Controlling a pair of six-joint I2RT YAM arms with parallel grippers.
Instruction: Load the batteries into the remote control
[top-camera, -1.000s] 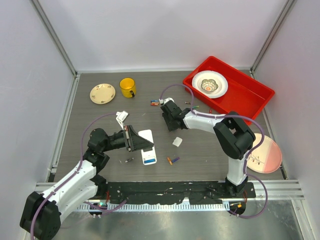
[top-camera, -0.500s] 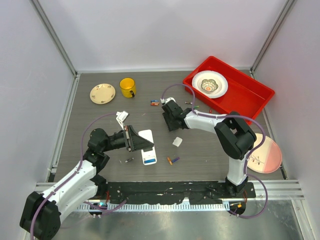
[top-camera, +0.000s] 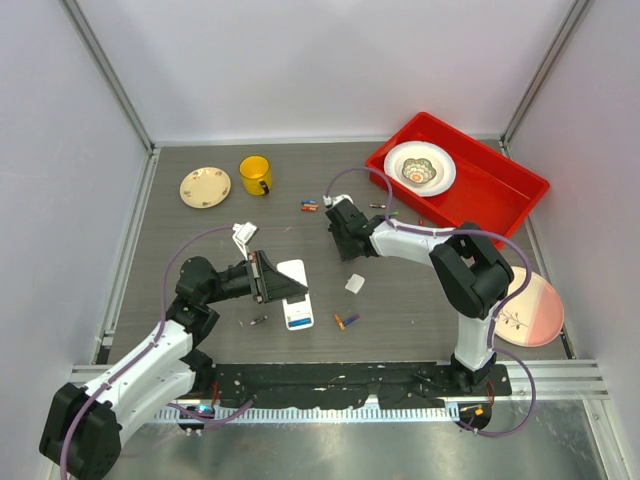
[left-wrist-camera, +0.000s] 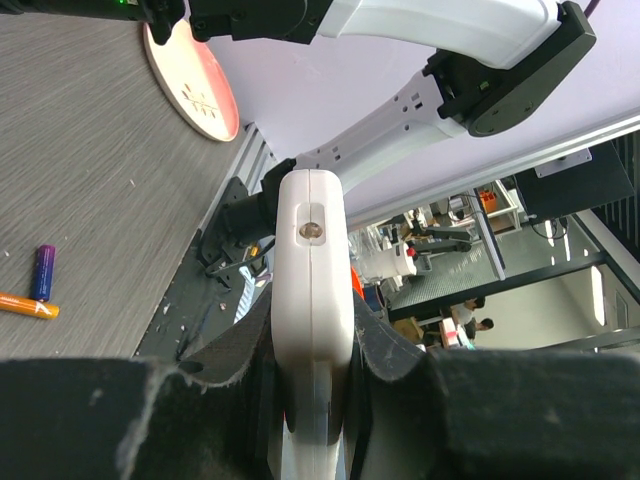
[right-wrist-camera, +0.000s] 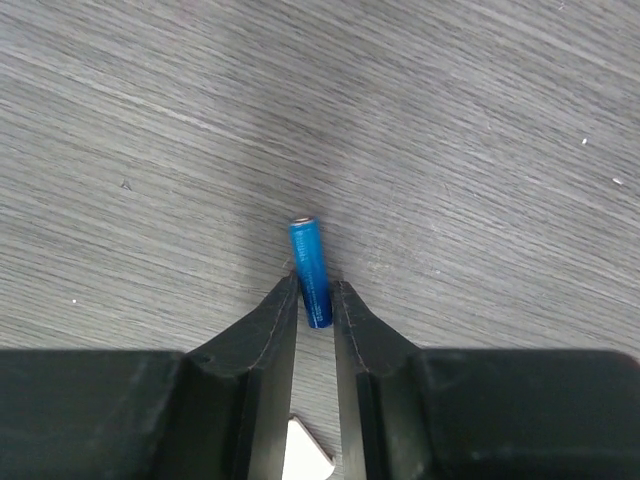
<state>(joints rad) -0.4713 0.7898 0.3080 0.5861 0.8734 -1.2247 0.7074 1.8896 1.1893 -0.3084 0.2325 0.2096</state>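
My left gripper (top-camera: 270, 277) is shut on the remote control (top-camera: 296, 294), a slim white rectangle with a blue patch at its near end. In the left wrist view the remote (left-wrist-camera: 312, 260) stands edge-on between the pads. My right gripper (top-camera: 338, 225) is shut on a blue battery (right-wrist-camera: 310, 268), pinching its lower end just over the table. More batteries lie loose: an orange and blue group (top-camera: 310, 207), an orange and purple pair (top-camera: 346, 321), also in the left wrist view (left-wrist-camera: 42, 272), and a dark one (top-camera: 258, 321).
A small white square piece (top-camera: 354, 283) lies right of the remote. A white camera mount sits on my left gripper. A yellow mug (top-camera: 255, 175) and cream saucer (top-camera: 205, 186) stand at the back. A red tray (top-camera: 500, 195) holds a bowl (top-camera: 419, 168). A pink plate (top-camera: 533, 308) lies right.
My right gripper has edged slightly to the right. The left arm and the remote have not moved.
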